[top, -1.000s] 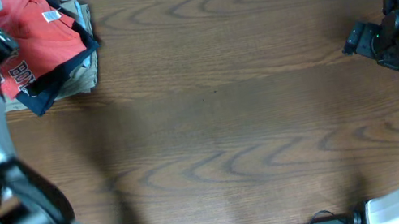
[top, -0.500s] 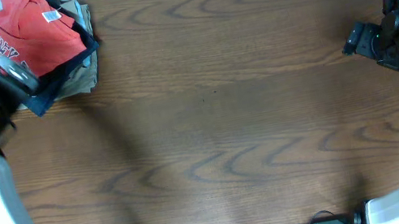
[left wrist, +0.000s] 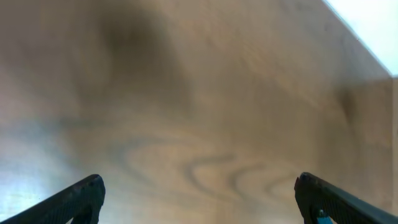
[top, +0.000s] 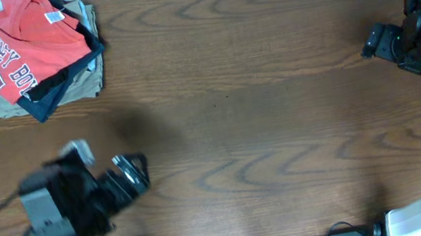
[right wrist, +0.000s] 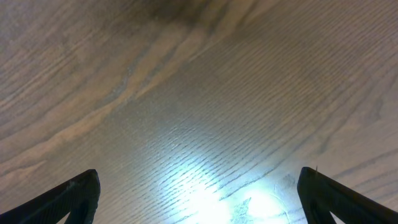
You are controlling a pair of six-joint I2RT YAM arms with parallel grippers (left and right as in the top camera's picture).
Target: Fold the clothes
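The clothes, a coral-red T-shirt (top: 22, 45) with white block lettering and a small white neck label, lie bunched on top of a pile at the table's far left corner. My left gripper (top: 134, 168) hangs open over bare wood at the near left, well away from the shirt. In the left wrist view that left gripper (left wrist: 199, 186) has only blurred table between its fingertips (left wrist: 92, 186). At the far right my right gripper (top: 371, 43) is open over the table. The right wrist view shows the same right gripper (right wrist: 198, 182) with nothing in it.
Under the shirt lie dark navy and black garments (top: 57, 82) and a light grey-blue one (top: 89, 80). The wooden table (top: 246, 120) runs between the two arms. The left arm's body (top: 48, 233) fills the near left corner.
My left arm has swung away from the pile at the far left and down to the near left, still open and empty. The right arm has not moved.
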